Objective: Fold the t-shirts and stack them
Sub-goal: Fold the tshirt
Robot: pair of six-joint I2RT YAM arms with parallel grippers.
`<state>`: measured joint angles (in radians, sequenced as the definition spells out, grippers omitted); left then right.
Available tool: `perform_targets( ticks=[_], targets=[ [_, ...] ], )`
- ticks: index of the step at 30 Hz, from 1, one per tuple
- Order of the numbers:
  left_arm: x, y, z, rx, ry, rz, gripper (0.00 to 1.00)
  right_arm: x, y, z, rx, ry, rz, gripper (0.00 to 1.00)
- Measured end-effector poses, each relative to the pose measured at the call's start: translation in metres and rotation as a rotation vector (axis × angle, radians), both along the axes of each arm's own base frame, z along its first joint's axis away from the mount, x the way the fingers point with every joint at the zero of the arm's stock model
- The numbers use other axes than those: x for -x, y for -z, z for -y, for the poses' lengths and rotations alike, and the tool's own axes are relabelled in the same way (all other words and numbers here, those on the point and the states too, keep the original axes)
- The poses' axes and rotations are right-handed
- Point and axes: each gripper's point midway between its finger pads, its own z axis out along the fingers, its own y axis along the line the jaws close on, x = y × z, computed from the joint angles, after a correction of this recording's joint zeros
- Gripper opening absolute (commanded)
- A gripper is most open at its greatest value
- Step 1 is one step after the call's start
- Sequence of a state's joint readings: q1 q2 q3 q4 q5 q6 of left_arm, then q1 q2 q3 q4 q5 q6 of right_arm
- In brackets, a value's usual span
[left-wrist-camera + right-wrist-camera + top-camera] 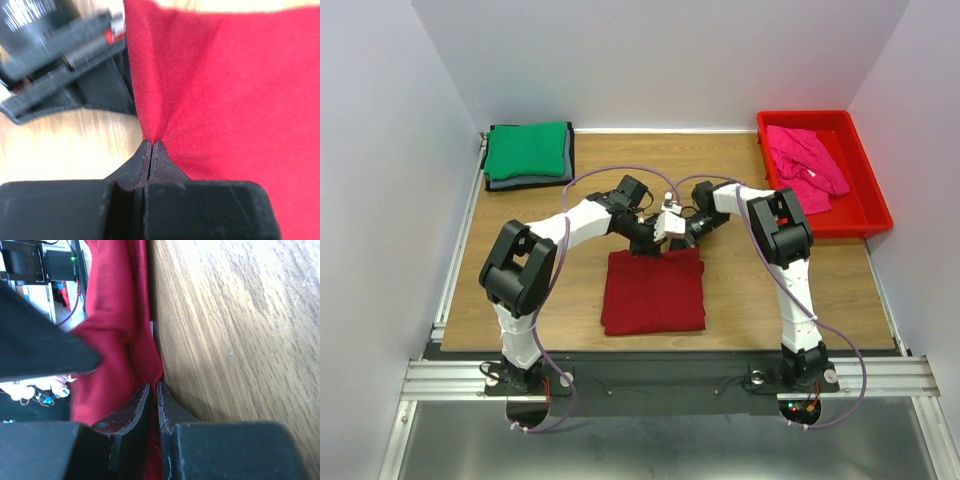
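From the top camera, the maroon t-shirt (pixel 653 291) lies folded on the table (pixel 760 300). The left claw (pixel 645 243) and the right claw (pixel 688 235) meet side by side at its far edge, so the cloth spreads from both claws towards the arm bases. Well off to the left claw's far side, a green t-shirt (pixel 527 150) sits on a dark grey t-shirt (pixel 525 182). Beyond the right claw, a pink t-shirt (pixel 807 165) lies in a red tray (pixel 865 190). How the jaws stand cannot be told from up here.

The left wrist camera settles it. The left claw (pixel 151 150) is pressed together on a pinched ridge of maroon t-shirt (pixel 235 100), which fans up and to the right of its tips. The other arm's black body (pixel 65 65) shows blurred just beside the fold.

The right wrist camera shows the right claw (pixel 154 390) clamped on the maroon t-shirt (pixel 115 330), red cloth visible in the slit between its fingers. The bunched cloth rises to the left of the tips, with bare table (pixel 240 315) to their right.
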<state>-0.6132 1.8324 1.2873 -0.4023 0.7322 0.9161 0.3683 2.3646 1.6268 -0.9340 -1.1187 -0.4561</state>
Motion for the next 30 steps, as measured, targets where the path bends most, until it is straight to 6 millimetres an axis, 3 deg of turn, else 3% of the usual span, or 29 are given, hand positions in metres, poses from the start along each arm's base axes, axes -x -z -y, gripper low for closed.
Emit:
perform_targets(
  ticks=[2,5,9,12,15,17,20,22,25,30],
  targets=[
    [-0.004,0.013,-0.004,-0.023,-0.011,-0.015,0.04,-0.001,0.000,0.000,0.004,0.000,0.002,0.25],
    [-0.007,0.026,-0.007,-0.046,-0.024,-0.028,0.18,-0.002,-0.001,0.001,0.017,0.001,0.003,0.37],
    [-0.013,0.023,-0.004,-0.043,-0.028,-0.020,0.39,-0.016,-0.008,0.003,0.063,0.011,0.033,0.43],
    [-0.022,0.010,0.002,-0.021,-0.038,0.000,0.43,-0.047,-0.012,0.014,0.115,0.045,0.133,0.48],
    [-0.033,-0.009,0.000,0.005,-0.073,0.017,0.45,-0.087,-0.019,0.038,0.175,0.109,0.254,0.50],
    [-0.040,-0.023,-0.009,0.024,-0.108,0.023,0.45,-0.115,-0.028,0.065,0.225,0.177,0.336,0.55],
    [-0.056,-0.047,-0.037,0.058,-0.204,0.016,0.47,-0.130,-0.040,0.092,0.261,0.243,0.380,0.58],
    [-0.066,-0.057,-0.060,0.073,-0.283,0.014,0.48,-0.126,-0.053,0.103,0.263,0.274,0.385,0.59],
    [-0.069,-0.054,-0.093,0.065,-0.390,-0.021,0.49,-0.103,-0.070,0.102,0.245,0.276,0.373,0.57],
    [-0.044,-0.024,-0.101,0.029,-0.454,-0.138,0.50,-0.058,-0.069,0.081,0.223,0.213,0.316,0.56]
  ],
)
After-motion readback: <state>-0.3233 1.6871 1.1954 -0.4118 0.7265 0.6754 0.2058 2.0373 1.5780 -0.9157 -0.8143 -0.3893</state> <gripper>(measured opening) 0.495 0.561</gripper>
